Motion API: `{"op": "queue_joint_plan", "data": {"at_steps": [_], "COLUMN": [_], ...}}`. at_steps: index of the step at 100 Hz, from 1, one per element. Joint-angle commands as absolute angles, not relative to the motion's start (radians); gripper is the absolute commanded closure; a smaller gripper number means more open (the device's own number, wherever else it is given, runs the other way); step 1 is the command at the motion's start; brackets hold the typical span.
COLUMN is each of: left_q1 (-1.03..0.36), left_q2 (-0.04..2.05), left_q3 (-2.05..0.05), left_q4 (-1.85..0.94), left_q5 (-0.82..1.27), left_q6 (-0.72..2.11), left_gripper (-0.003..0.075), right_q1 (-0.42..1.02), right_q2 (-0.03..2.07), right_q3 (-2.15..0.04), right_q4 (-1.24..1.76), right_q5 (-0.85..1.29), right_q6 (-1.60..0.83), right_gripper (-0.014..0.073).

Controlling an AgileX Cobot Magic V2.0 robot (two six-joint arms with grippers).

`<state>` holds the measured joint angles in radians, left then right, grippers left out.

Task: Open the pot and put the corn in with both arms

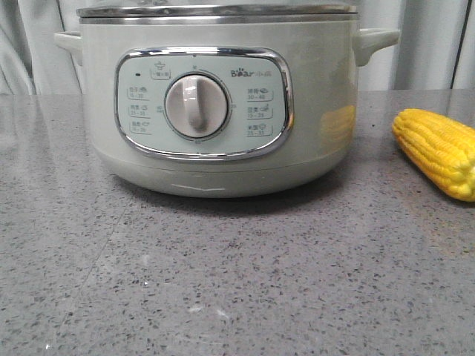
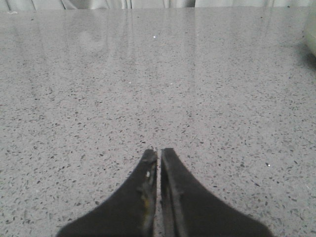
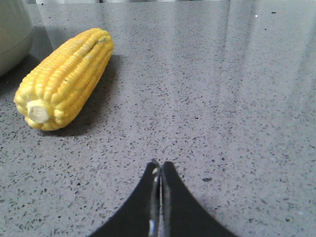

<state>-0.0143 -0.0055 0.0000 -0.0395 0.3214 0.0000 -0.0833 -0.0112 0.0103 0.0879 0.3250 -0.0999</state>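
Left hand [image 2: 159, 154] is seen clenched, fingers pressed together with nothing between, low over bare grey speckled table [image 2: 148, 89]. Right hand [image 3: 160, 168] is likewise clenched and empty. The corn [image 3: 64, 79] is laid flat on the table beyond the right hand, just beside the pot [image 1: 219, 104]. The pot is topped by a lid [image 1: 215, 10].
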Motion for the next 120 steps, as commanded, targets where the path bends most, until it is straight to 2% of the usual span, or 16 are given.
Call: {"op": "queue_joint_plan", "data": {"at_steps": [1, 120], "left_q1": [-0.012, -0.012], "left_q2": [-0.036, -0.036], "left_q3": [0.024, 0.024], "left_q4": [-0.045, 0.024], "left_q5": [0.270, 0.268], "left_q6": [-0.009, -0.009], "left_gripper": [0.0741, 0.0741], "right_q1": [-0.081, -0.081], "right_q2": [-0.032, -0.032], "right_q3": [0.029, 0.029], "right_q4": [0.088, 0.088], "right_q5": [0.306, 0.306], "right_q6": [-0.104, -0.104], "right_gripper": [0.0657, 0.0657]}}
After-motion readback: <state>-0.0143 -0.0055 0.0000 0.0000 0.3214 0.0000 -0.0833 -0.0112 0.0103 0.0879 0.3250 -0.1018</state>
